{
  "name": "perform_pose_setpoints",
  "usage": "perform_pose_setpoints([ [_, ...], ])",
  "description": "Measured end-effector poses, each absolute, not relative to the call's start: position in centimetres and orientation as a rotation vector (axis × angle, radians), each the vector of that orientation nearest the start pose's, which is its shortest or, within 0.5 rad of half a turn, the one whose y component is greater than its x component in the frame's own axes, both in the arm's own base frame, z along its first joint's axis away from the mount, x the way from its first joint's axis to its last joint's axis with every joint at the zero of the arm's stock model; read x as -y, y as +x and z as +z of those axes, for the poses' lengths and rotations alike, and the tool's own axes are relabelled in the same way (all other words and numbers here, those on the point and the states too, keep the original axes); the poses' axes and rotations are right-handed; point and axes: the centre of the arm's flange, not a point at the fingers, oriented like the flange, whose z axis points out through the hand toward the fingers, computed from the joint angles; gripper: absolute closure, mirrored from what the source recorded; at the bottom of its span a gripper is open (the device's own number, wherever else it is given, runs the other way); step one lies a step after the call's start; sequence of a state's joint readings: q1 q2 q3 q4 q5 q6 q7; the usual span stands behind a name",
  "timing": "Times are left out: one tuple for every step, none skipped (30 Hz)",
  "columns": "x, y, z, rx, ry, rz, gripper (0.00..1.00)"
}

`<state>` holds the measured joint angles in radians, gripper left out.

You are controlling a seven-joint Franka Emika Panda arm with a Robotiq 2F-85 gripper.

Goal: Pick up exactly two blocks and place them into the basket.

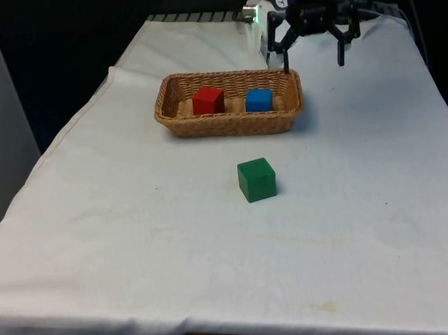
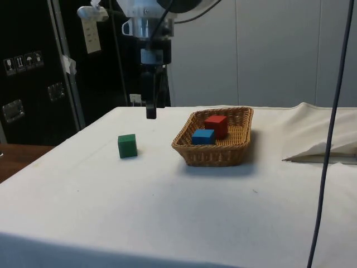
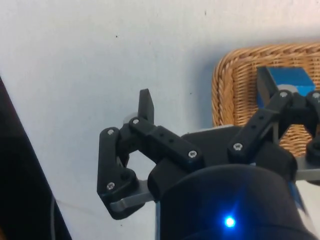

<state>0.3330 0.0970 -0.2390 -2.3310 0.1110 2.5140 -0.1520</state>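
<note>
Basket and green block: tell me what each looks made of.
Basket: woven wicker or rattan, going by the tan interlaced strands and braided rim; natural, matte.
Green block: a solid-coloured cube with crisp edges and an even, low-sheen surface. It could be painted wood or plastic; the look alone does not settle it.

— What colours do you see from up there?

— My fingers (image 1: pixel 284 56) are black. The basket (image 1: pixel 228 124) is a tan, golden-brown wicker weave. In it sit a red block (image 1: pixel 208 100) and a bright blue block (image 1: pixel 258 99).

— And outside the basket?

— A dark green block (image 1: pixel 257 180), plain on every face I see. The counter (image 1: pixel 137 244) wears a white cloth with a few faint yellowish stains.
</note>
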Motion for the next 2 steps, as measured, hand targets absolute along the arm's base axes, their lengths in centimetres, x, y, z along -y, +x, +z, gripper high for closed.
perform_pose_setpoints([
  [-4.77,52.13,30.63,0.249,-3.086,-0.141,0.0],
  [-4.77,52.13,30.63,0.249,-3.086,-0.141,0.0],
])
